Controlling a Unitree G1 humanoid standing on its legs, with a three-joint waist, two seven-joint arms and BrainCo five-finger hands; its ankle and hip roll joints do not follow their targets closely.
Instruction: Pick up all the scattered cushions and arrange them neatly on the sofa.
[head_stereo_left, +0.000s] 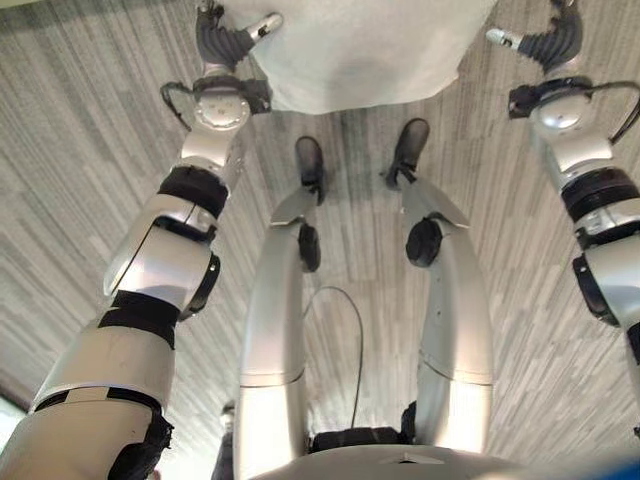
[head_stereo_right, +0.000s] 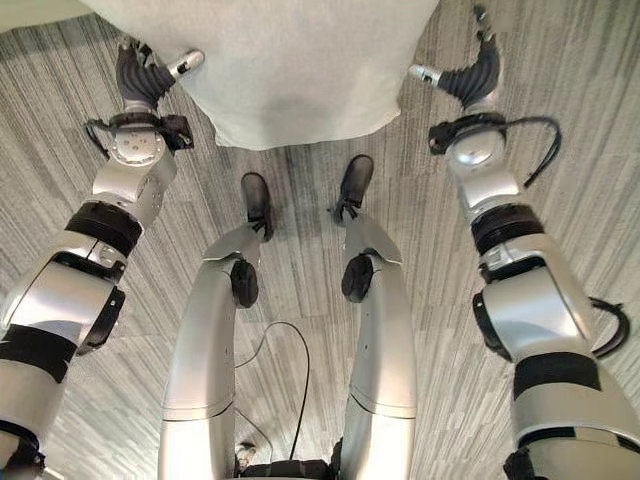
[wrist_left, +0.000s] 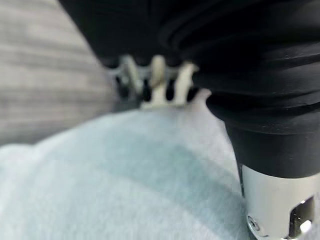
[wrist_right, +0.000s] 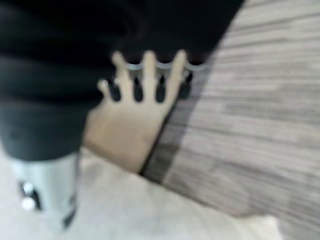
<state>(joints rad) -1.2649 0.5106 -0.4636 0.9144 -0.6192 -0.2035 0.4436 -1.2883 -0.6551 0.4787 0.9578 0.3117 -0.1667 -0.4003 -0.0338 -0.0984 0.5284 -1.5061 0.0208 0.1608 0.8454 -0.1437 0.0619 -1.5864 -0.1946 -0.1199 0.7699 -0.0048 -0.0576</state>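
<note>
- Nearest the robot, the grey striped carpet (head_stereo_right: 560, 110) runs under everything; no sofa is visible here.
- Farther out, the two hands flank a pale cushion (head_stereo_right: 290, 70), which sits between them above the carpet, its lower edge hanging over the floor.
- The left hand (head_stereo_right: 140, 75) is at the cushion's left edge, thumb stretched toward the fabric. In its wrist view the fingers (wrist_left: 157, 82) are spread apart, not curled.
- The right hand (head_stereo_right: 470, 70) is at the cushion's right edge, thumb pointing inward. Its wrist view shows the fingers (wrist_right: 150, 75) spread and straight, held clear of the cushion's (wrist_right: 125, 200) side.
- The step in hand appears to be the pick-up of one cushion, to be squeezed between two flat palms rather than pinched.
- The next move probably calls for first closing both hands inward onto the cushion, then raising and turning toward the sofa; if either palm eases off, the soft cushion could slip down.
</note>
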